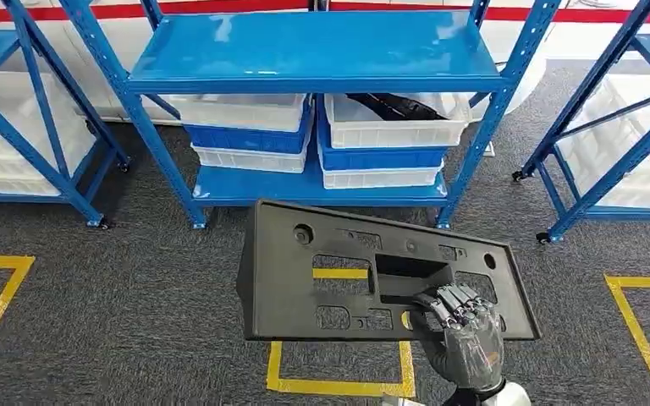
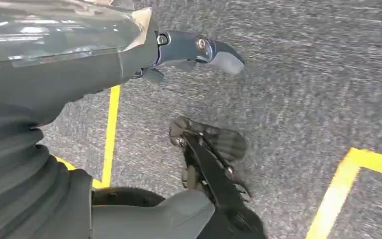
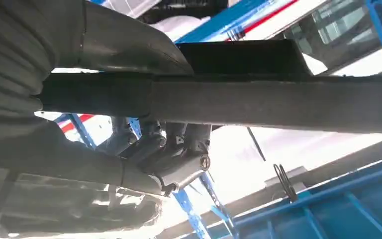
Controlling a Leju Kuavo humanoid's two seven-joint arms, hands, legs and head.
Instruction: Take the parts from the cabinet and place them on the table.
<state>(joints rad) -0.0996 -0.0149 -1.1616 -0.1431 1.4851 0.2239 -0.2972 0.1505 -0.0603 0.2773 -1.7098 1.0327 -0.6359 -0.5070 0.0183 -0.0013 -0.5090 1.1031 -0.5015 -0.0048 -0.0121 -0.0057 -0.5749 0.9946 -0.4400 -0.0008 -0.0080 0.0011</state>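
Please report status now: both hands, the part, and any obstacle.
Right hand grips black panel through its cutout. Left hand hangs empty over carpet. Blue rack directly ahead; table not seen.

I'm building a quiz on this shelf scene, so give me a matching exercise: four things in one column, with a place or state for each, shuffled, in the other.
Things:
1. black plastic panel
2. top white bin on the right
3. yellow tape square
4. left hand

Places or states:
A. on the grey carpet, under the panel
B. gripped by the right hand through a cutout
C. on the blue shelf, holding a dark part
D. hanging above the floor, holding nothing

Pairs: 1-B, 2-C, 3-A, 4-D
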